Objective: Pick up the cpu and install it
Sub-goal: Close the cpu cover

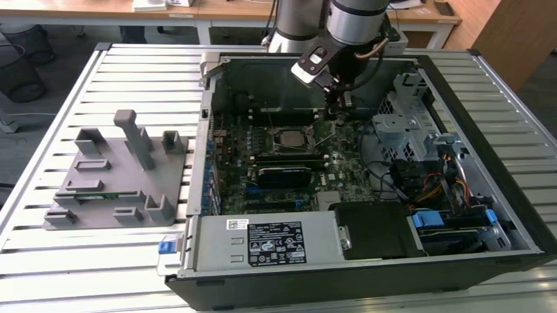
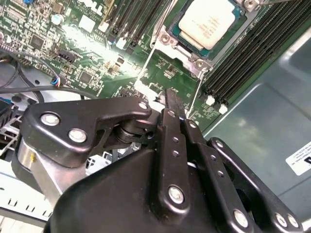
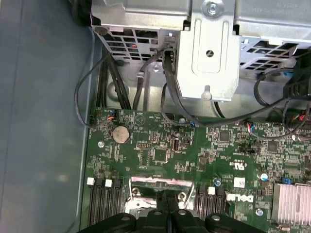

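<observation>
The cpu, a flat square chip with a pale silver top, lies in the socket on the green motherboard inside the open computer case; it also shows in the exterior view as the cpu. My gripper hangs low over the board, beside the socket on the exterior view's right and apart from the chip. Its two black fingers are pressed together with nothing between them, the tips close above the socket's metal frame.
A grey plastic holder block with upright posts stands on the slatted table at the exterior view's left. A metal drive cage and black cables crowd the board's edge. A power supply fills the case's near side.
</observation>
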Tool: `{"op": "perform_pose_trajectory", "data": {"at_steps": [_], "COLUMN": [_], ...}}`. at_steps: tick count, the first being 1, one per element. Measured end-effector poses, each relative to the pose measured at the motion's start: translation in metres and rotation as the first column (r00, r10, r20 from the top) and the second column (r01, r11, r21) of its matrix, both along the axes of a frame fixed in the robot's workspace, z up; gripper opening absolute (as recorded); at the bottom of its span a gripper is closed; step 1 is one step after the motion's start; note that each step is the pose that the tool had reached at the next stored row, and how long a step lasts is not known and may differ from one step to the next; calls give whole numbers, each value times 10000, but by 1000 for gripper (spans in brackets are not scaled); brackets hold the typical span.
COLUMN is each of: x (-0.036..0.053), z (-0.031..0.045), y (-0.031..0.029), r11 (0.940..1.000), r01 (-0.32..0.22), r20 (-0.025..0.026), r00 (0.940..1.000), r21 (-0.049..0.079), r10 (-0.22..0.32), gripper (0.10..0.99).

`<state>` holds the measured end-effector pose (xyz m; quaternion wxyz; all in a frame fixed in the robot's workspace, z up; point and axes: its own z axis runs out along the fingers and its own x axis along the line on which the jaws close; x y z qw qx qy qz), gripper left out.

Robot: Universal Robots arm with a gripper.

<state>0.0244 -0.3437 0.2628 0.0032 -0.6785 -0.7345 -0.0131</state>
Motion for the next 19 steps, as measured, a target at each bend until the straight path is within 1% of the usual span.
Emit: {"op": "perform_pose_trajectory", "data": {"at_steps": [2,4,10,16,19], "x": [3,20,127,195,234], "z": [-6,-13,-35,-55,-69], "y": [1,4,52,96,105], "r11": [9998,9995,9995,9996,9997], "r01": [-221,-304,-305,-263,-228], "r20": [0,-1,-3,-5,-4], "r00": [9998,9995,9995,9997,9997], "r21": [1,-3,-47,-114,-119], "r10": [221,304,305,263,228], "gripper": [106,106,106,106,106]}}
